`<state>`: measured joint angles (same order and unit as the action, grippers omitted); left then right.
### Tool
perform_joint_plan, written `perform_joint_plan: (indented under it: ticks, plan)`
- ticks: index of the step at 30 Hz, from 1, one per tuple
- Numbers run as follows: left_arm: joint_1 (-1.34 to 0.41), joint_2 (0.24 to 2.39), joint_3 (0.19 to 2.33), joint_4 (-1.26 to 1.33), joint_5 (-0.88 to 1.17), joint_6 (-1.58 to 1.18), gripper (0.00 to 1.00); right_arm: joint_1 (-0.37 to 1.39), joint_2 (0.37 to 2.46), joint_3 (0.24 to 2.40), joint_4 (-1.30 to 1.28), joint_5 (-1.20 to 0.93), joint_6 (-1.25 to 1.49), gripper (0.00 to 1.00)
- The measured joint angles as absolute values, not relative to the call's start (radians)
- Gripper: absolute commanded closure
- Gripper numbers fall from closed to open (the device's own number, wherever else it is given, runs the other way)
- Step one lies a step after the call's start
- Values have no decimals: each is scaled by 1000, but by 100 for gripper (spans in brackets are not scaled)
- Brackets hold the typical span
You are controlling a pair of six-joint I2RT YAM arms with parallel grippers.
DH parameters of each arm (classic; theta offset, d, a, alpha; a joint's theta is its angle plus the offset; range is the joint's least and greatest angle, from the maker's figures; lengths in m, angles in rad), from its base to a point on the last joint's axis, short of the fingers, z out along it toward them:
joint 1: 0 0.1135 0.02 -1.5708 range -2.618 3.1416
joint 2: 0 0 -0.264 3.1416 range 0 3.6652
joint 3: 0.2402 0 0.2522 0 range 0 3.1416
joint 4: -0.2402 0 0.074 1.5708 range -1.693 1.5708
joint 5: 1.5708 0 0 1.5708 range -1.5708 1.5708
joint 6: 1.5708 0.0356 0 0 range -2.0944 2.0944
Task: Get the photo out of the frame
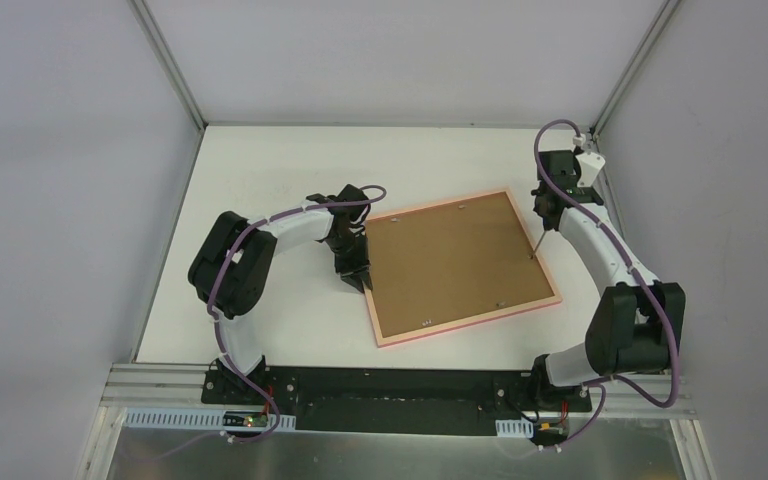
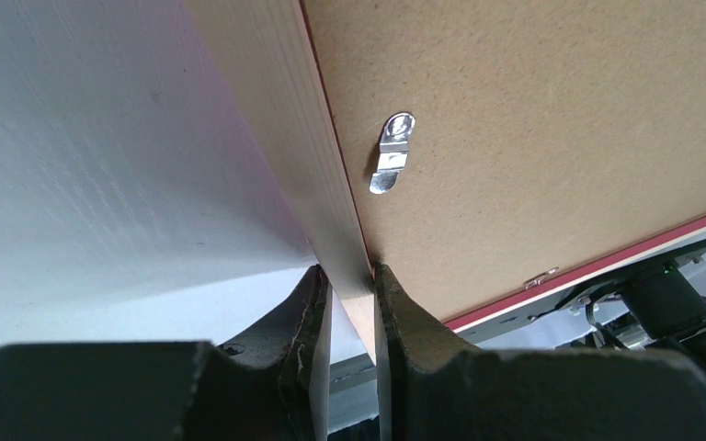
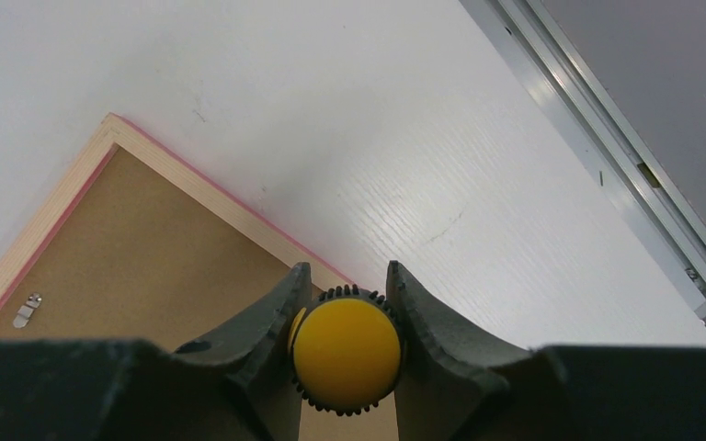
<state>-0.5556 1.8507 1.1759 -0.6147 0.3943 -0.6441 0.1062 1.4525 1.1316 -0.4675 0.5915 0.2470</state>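
The pink frame (image 1: 465,327) lies face down and skewed on the white table. The photo's brown board backing (image 1: 450,265) faces up; its picture side is hidden. My left gripper (image 1: 357,270) is shut on the frame's left rail (image 2: 303,156), one finger outside and one on the backing (image 2: 533,138). A metal clip (image 2: 392,152) sits just ahead of it. My right gripper (image 1: 548,215) is shut on the screwdriver (image 3: 347,354), seen end-on with its yellow cap. Its shaft (image 1: 538,243) points down at the backing's right edge, beside the middle of the frame's right rail.
Grey enclosure walls close in the table on three sides. An aluminium rail (image 3: 607,156) runs along the table's right edge close to the right arm. More clips show on the backing (image 1: 498,303) and in the right wrist view (image 3: 28,310).
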Motion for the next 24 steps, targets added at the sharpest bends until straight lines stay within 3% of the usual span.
perform_joint_plan:
  ticks: [24]
  plan:
    - [-556,1852,1178,-617,397,-638,100,135,1529,1138,-360,685,177,100]
